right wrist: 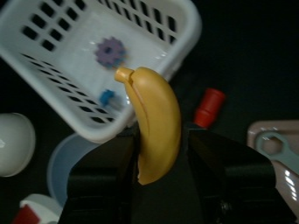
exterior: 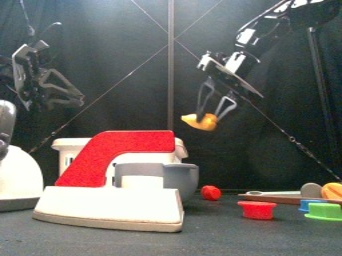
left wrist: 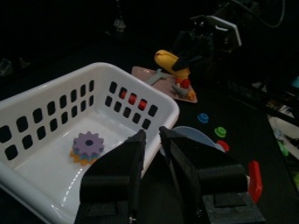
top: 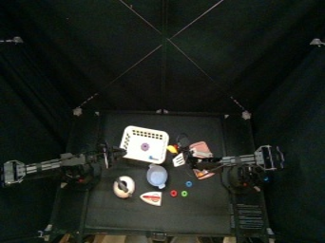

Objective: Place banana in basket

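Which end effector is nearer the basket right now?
Right. The right end effector holds the banana in the air just beside the basket. The left end effector hangs back off the basket's opposite side, holding nothing.

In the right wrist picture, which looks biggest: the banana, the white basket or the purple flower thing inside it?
1. The basket looks biggest.
2. The banana, though it sits close to the camera, so it looks larger than it really is.
3. The purple flower piece looks smallest.
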